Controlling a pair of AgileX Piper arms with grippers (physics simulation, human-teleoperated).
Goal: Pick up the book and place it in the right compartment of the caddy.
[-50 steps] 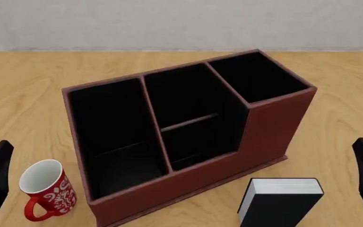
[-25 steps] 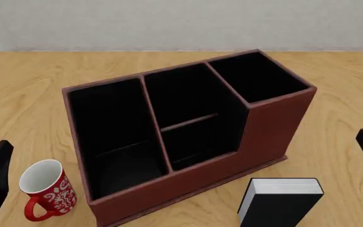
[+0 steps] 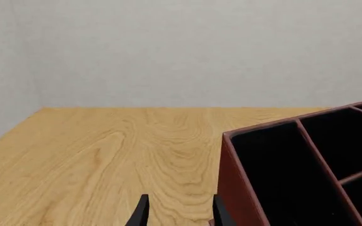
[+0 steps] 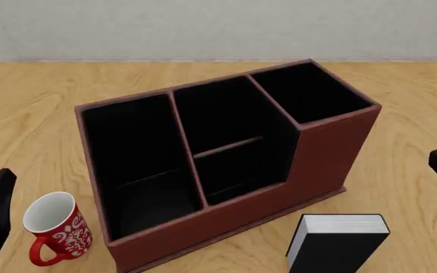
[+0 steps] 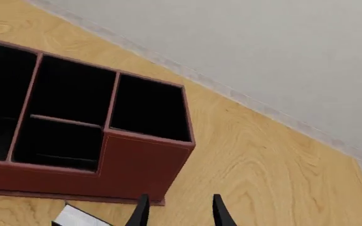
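nearest us, at 5 o'clock, we see the book (image 4: 338, 243) standing on the table (image 4: 29, 102), white page edges up, its lower part cut off by the frame's bottom edge, just in front of the caddy (image 4: 332, 156) and apart from it. at 7 o'clock a red mug (image 4: 54, 226) stands just beside the caddy's low front corner. our left gripper (image 3: 176, 213) hangs at the left edge, narrowly parted and empty; our right gripper (image 5: 178, 210) sits at the right edge, likewise narrowly parted, holding nothing. farther, toward 1 o'clock, the right compartment (image 4: 309, 91) opens upward, bare table on its far and right sides.
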